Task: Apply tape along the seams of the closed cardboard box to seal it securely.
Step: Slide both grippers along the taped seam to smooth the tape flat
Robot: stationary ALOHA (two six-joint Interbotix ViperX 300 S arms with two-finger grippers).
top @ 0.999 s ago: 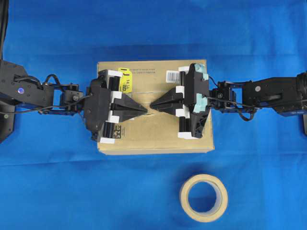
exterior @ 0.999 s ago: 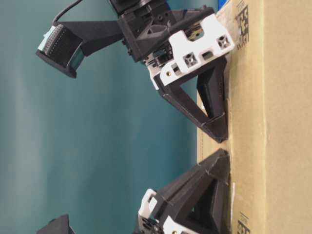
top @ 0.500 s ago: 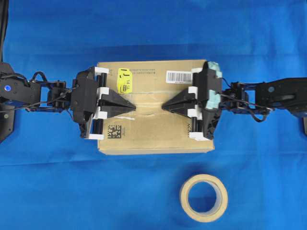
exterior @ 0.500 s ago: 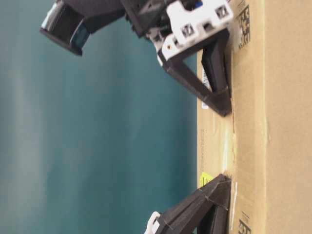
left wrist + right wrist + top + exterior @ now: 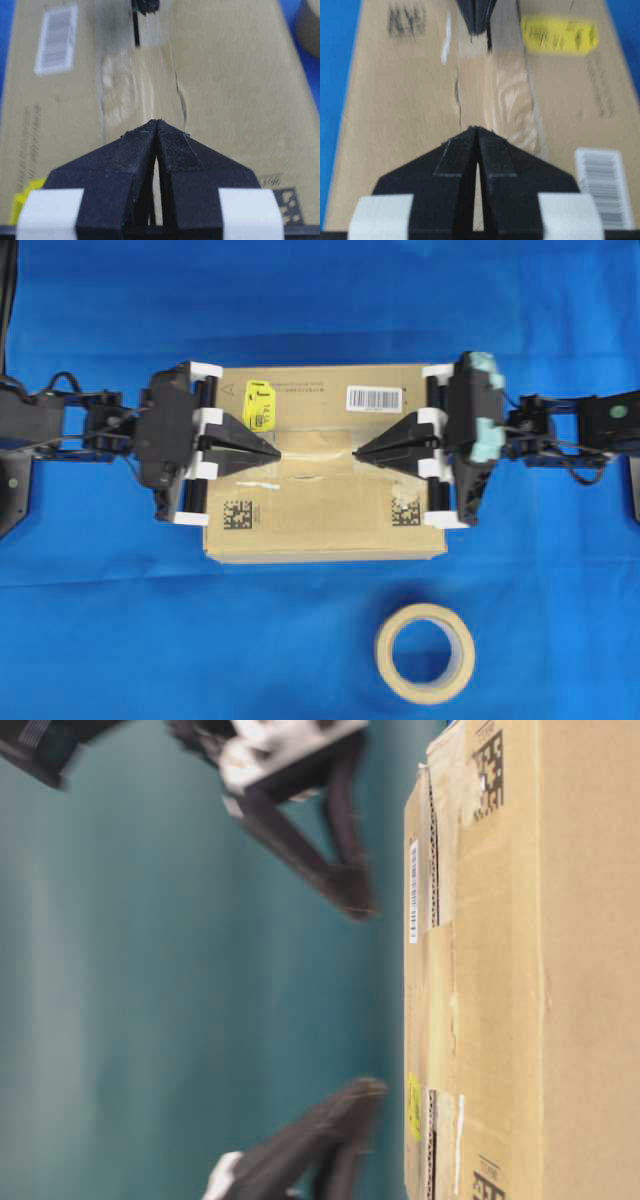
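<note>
So the whole setup sits on a table covered in a bright blue cloth (image 5: 100,640), a bit wrinkled here and there. Two things lie directly on it. One is the large brown rectangular cardboard box (image 5: 320,530), parked flat around the middle of the cloth with its long sides running left to right in the overhead view. The other is a ring-shaped beige tape roll (image 5: 425,652), lying flat on its side near the front edge, off the box's front right corner and not touching it.
</note>
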